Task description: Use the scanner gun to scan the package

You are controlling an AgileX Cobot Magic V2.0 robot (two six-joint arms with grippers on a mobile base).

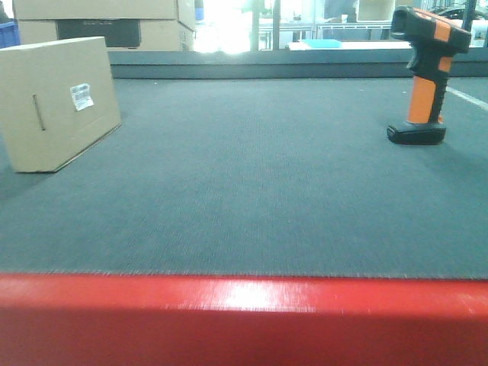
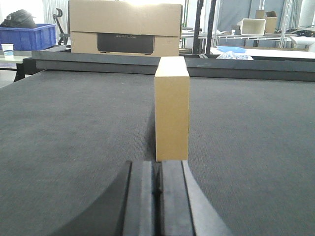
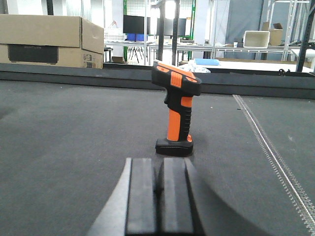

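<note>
Front view: the box (image 1: 57, 103) stands on a long edge at the table's (image 1: 252, 198) left. Its long axis runs level and slants away from the camera, and the broad face with the label (image 1: 81, 96) turns toward the middle. The scanner (image 1: 427, 72) stands on its foot at the far right, well apart from the box. Its handle is upright and its head points left, toward the box's side. Neither hand shows here.

Left wrist view: the left hand (image 2: 157, 169) has its fingers pressed together and holds nothing. The box (image 2: 172, 110) is dead ahead, end-on, so its long axis runs straight away from the hand. The label face is out of sight. Stacked boxes (image 2: 125, 27) sit beyond the table. To grip well, this hand should probably open wide first and close across the narrow thickness, leaving the label uncovered.

Right wrist view: the right hand (image 3: 158, 169) is likewise closed and empty. The scanner (image 3: 176, 110) is just ahead, with its long axis vertical and its nose tipped up and to the left. This hand likely needs to open, take the orange handle squarely and keep the head clear.
</note>
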